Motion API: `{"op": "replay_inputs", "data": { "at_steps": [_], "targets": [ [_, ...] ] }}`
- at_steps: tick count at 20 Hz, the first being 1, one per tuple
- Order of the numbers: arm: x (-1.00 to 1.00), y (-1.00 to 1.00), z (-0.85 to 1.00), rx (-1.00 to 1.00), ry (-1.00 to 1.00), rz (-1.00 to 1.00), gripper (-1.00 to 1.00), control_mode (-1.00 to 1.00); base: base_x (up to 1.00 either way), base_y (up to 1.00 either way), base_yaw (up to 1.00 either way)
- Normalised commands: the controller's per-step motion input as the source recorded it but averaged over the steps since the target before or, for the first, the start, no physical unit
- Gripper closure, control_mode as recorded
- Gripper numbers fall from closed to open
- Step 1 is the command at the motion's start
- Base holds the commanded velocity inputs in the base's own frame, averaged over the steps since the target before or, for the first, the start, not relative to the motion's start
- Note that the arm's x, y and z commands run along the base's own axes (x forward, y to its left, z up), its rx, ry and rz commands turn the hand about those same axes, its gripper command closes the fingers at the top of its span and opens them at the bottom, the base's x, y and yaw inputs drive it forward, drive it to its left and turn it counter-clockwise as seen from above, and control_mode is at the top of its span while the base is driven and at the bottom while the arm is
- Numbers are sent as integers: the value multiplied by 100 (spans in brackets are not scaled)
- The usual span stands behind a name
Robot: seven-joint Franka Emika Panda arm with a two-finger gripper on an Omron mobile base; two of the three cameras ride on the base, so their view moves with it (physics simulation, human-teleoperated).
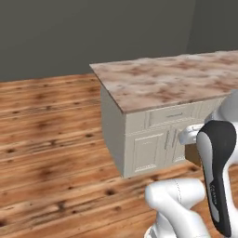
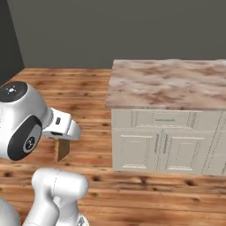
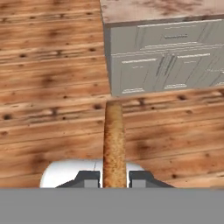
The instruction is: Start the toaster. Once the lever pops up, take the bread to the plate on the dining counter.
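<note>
Gripper [image 3: 114,179] clamped on bread [image 3: 114,144], slice held edge-on betw. fingertips, above wood floor [image 3: 48,109]. Marble-topped cabinet [image 3: 166,61] seen just ahead; bread also seen under wrist in right base view [image 2: 62,149], w/ cabinet to its right.

A warm wooden plank floor [image 1: 51,139], knotted and streaked in orange-brown, runs across the room to a plain dark grey wall [image 1: 93,32]. On it stands a cream cabinet block [image 2: 165,141] with panelled doors, a drawer above them and slim metal handles. Its worktop [image 2: 170,84] is pinkish-beige marble with brown veining, slightly overhanging the cabinet sides. At the far right the wall seems to turn a corner, though the shading there is hard to read. The light is even and soft.
</note>
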Motion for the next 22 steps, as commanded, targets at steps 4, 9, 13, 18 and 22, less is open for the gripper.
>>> {"op": "replay_inputs", "data": {
  "at_steps": [4,9,13,18,22],
  "targets": [
    [0,0,0,0,0,0,100,100,48,100,3],
    [0,0,0,0,0,0,100,100,81,100,-2],
    [0,0,0,0,0,0,100,100,97,100,-13],
    [0,0,0,0,0,0,100,100,100,100,-20],
    [0,0,0,0,0,0,100,100,100,100,-28]
  ]
}}
